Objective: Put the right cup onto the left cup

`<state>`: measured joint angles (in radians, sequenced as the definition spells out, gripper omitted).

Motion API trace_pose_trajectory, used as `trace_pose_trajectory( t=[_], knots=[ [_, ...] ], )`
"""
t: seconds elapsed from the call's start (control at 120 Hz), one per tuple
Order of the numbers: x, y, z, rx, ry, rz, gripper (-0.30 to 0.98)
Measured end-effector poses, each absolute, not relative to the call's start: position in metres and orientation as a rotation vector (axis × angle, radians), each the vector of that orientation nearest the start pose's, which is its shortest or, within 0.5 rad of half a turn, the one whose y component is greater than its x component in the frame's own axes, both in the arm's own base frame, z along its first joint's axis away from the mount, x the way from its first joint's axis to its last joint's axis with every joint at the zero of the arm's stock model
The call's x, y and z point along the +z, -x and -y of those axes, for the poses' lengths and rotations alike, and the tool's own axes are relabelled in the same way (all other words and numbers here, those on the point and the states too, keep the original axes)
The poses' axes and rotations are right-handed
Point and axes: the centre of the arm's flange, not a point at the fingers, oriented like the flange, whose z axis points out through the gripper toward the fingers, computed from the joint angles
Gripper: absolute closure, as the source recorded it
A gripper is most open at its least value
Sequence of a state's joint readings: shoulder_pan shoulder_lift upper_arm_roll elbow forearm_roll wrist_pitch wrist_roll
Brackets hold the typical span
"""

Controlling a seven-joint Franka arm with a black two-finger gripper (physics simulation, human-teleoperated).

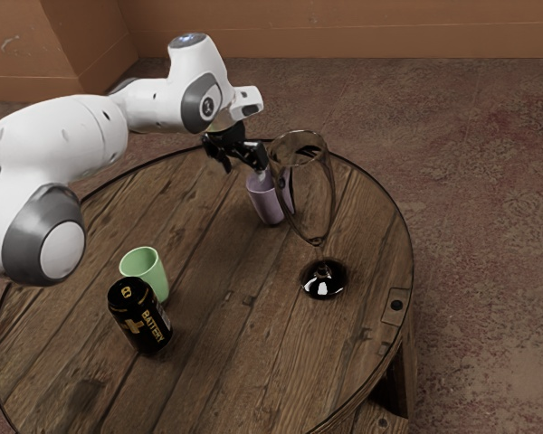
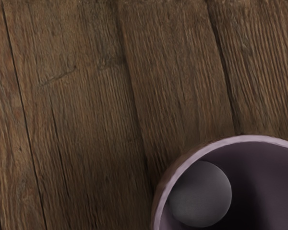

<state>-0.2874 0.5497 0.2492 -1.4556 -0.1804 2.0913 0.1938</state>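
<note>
The can point(image 1: 141, 318) partly hides the green cup point(image 1: 149, 265); the wrist view crops the purple cup point(image 2: 259, 182).

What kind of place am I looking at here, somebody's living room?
Perhaps a plain room, but a simulated one: these are computer renders. A round wooden table stands on a mottled brownish floor beside an orange-brown wall.

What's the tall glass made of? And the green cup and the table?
The tall glass looks like clear, shiny glass: you can see through its bowl, and its foot has bright glints. The green cup looks smooth and evenly coloured, so maybe plastic, but it could be pottery. The table looks like dull, worn wood, because its boards show grain.
</note>
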Motion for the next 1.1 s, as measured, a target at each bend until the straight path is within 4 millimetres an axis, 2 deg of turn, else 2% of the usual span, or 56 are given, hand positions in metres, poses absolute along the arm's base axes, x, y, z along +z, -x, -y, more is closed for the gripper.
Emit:
trace_pose_trajectory(
  t=[0.117, 0.217, 0.367, 0.517, 0.717, 0.833, 0.883, 0.942, 1.05, 1.1],
  knots=[
    [0.366, -0.723, 0.072, -0.182, 3.143, -0.326, 0.05],
    [0.353, -0.723, 0.072, -0.172, 3.156, -0.325, 0.22],
    [0.346, -0.724, 0.072, -0.176, 3.176, -0.320, 0.52],
    [0.341, -0.723, 0.072, -0.176, 3.192, -0.315, 0.67],
    [0.347, -0.724, 0.073, -0.191, 3.195, -0.320, 0.75],
    [0.377, -0.718, 0.069, -0.239, 3.196, -0.315, 0.77],
    [0.390, -0.707, 0.064, -0.244, 3.205, -0.303, 0.77],
    [0.416, -0.682, 0.056, -0.255, 3.221, -0.283, 0.78],
    [0.478, -0.603, 0.028, -0.287, 3.242, -0.243, 0.78],
    [0.494, -0.572, 0.015, -0.270, 3.231, -0.229, 0.78]
  ],
)
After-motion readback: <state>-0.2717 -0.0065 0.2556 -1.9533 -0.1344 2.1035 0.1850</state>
